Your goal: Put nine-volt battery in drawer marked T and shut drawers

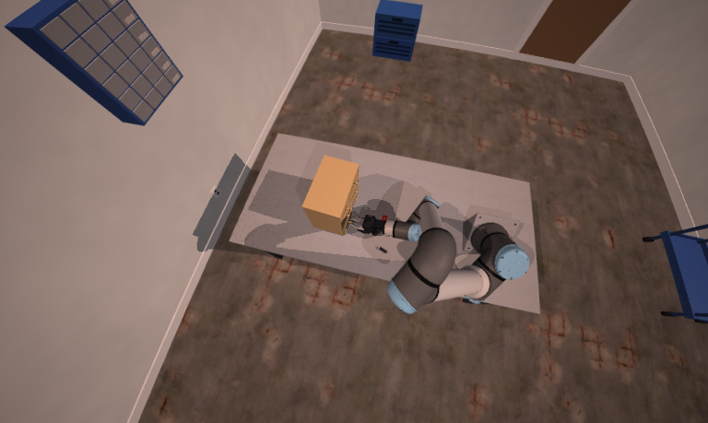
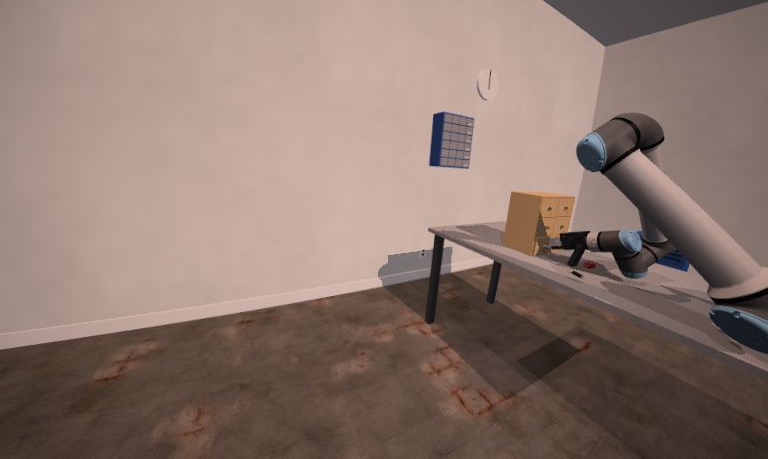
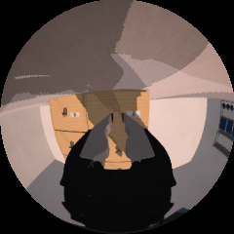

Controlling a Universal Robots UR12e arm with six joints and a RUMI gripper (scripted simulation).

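Tan chest: sits toward the left end of the grey table, drawer fronts facing the arm; upright in the side view.
Pincer: gripper is pressed against the lower near corner of the chest front, clamped on something small there. You can judge this to be a drawer knob, seen between the two grey fingers in the wrist view.
Drawer state: all fronts look flush from the side view; no drawer visibly out yet.
Battery: probably the small dark object lying on the table just below the wrist in the top view, apart from the gripper and not in the chest. Too small to confirm.
Red item: lies on the table under the forearm; leave it where it is.
Step in hand: opening a drawer. Pull straight back along the drawer's own line, slowly, so the chest does not slide or turn with it. Stop once the opening is wide enough to drop a battery; with no stops, a long pull takes the drawer right out.
Hard to see: drawer labels are unreadable in every view, so you cannot confirm that this one is T. Gripper body blocks the lower half of the wrist view.
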